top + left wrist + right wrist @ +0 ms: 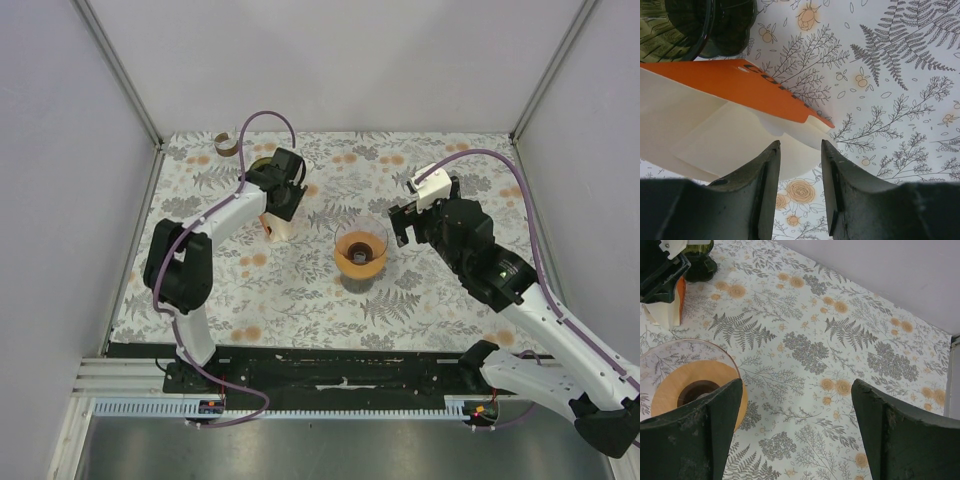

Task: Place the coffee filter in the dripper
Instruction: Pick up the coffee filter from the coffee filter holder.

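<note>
The dripper [361, 250], a clear glass cone on an orange base, stands mid-table; its rim and base also show in the right wrist view [675, 382]. A cream filter pack with an orange flap [765, 90] stands to its left [281, 226]. A white coffee filter [790, 160] sticks out of the pack. My left gripper [800, 144] hangs over the pack [283, 200], jaws apart, the filter's edge showing in the gap beyond the tips. My right gripper [797, 390] is wide open and holds nothing, just right of the dripper [402, 225].
A dark green glass vessel [262, 163] stands right behind the filter pack, and shows at the top left of the left wrist view [690, 25]. A brown ring [227, 143] lies at the back left corner. White walls enclose the floral tablecloth [300, 290].
</note>
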Controlling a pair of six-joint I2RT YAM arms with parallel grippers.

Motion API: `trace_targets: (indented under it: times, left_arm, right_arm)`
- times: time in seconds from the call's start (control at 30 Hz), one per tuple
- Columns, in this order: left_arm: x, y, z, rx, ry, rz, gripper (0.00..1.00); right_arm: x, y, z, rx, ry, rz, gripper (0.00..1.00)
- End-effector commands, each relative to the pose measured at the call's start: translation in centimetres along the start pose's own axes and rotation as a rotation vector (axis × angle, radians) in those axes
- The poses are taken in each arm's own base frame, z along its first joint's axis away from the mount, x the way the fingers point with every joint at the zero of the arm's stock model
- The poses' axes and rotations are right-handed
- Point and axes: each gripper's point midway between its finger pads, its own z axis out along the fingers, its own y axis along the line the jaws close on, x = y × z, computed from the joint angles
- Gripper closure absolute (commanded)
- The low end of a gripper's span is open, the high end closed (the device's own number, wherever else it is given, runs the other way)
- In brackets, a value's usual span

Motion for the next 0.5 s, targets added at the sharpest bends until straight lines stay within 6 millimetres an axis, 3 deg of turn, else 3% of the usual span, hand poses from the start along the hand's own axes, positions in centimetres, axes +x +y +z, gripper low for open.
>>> trace_targets:
  times: [0.0,0.47]
  left_arm:
    - [-2.8,0.6,0.5,-0.027,-0.074,-0.048,0.55]
    - [-2.0,2.3,0.8,-0.063,-0.055,-0.076,0.70]
  right_arm:
    - [-1.0,-0.8,-0.2,0.033,-0.045,0.004,0.04]
    - [-1.0,-0.6,-0.3,0.022,-0.050,0.000,0.04]
